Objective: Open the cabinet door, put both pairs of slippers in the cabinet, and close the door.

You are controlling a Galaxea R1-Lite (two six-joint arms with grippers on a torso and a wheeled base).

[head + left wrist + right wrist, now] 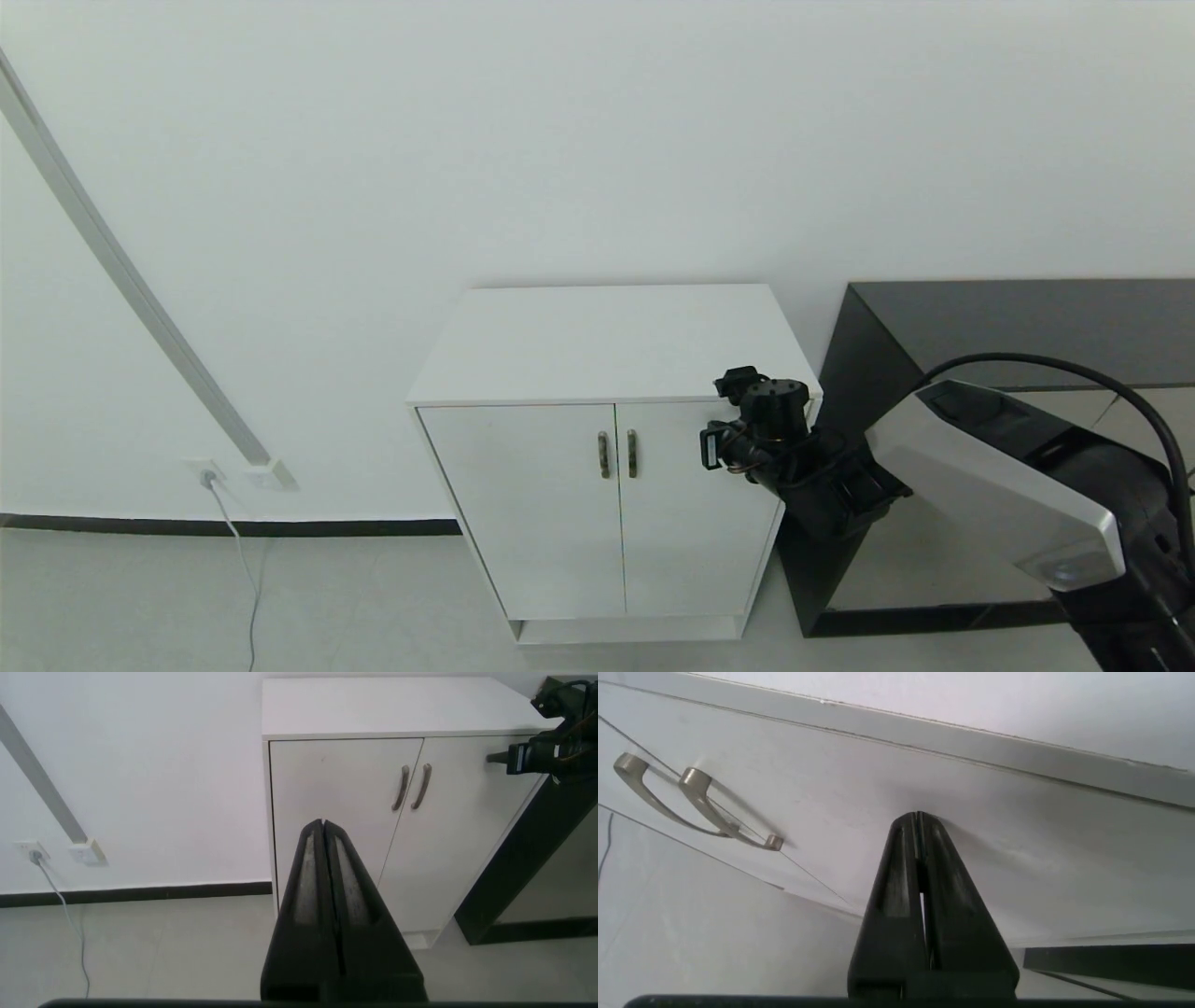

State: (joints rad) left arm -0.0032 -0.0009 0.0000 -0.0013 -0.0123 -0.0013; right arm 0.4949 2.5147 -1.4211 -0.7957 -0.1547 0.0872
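Right gripper (920, 826) clenched empty near the handles (696, 782) of the shut cabinet door (1036, 840); left gripper (322, 831) likewise clenched, farther back.

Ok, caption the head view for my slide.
Shut right gripper poised before the closed cabinet, just right of its handles.

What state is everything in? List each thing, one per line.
Left door: shut.
Right door: shut.
Handles: neither gripped.
Left gripper: shut, empty.
Right gripper: shut, empty, close to the right door.
Plug: in the wall socket.
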